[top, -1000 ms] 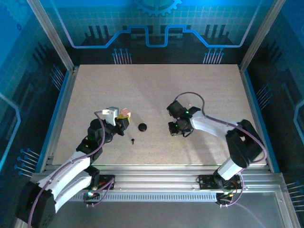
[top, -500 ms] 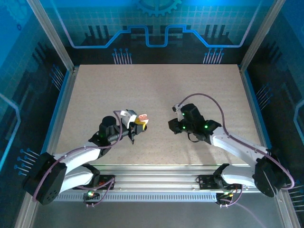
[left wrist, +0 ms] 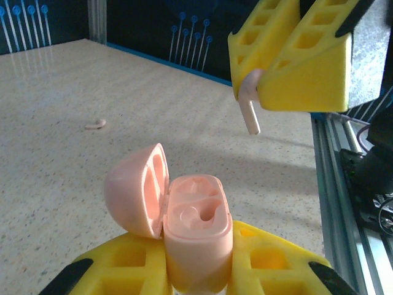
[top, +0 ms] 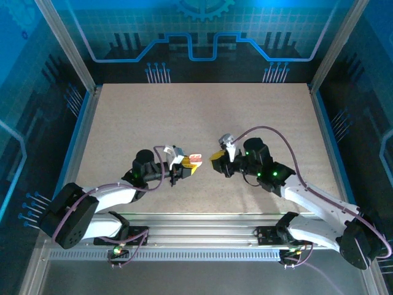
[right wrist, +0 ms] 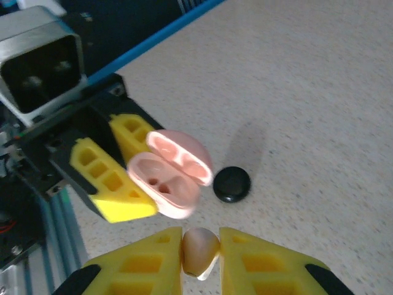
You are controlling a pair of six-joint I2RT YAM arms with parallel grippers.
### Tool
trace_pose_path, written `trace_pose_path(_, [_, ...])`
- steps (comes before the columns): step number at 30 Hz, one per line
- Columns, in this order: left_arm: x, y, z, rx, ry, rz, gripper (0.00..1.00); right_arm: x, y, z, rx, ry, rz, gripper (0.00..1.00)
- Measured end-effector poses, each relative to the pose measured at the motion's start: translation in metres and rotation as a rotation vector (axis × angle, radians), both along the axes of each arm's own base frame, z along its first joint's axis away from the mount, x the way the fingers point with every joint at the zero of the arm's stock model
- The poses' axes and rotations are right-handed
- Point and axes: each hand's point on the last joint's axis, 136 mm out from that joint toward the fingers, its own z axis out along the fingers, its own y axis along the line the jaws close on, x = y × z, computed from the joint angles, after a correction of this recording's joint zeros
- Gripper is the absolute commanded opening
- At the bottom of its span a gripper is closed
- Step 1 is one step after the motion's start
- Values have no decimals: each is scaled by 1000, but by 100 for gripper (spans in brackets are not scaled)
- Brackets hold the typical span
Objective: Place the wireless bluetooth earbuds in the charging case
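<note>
Now swung together from apart, the left pincer clenches the open charging case and the right pincer grips an earbud just beside it, so insertion looks next; a second earbud lies beyond the case.

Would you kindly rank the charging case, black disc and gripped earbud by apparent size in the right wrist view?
Largest: the charging case.
Then the black disc and the earbud look alike; the earbud is nearer the camera, so unranked.
</note>
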Motion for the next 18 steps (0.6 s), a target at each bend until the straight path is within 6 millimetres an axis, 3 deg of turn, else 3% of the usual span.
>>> trace_pose_path(8, [-4,-4,8,-18,-41,-24,18,-6,31,14,24,-61,101,20])
trace_pose_path(18, [-3,-4,14,-33,-61,-24,18,-2,42,18,53,-96,114,19])
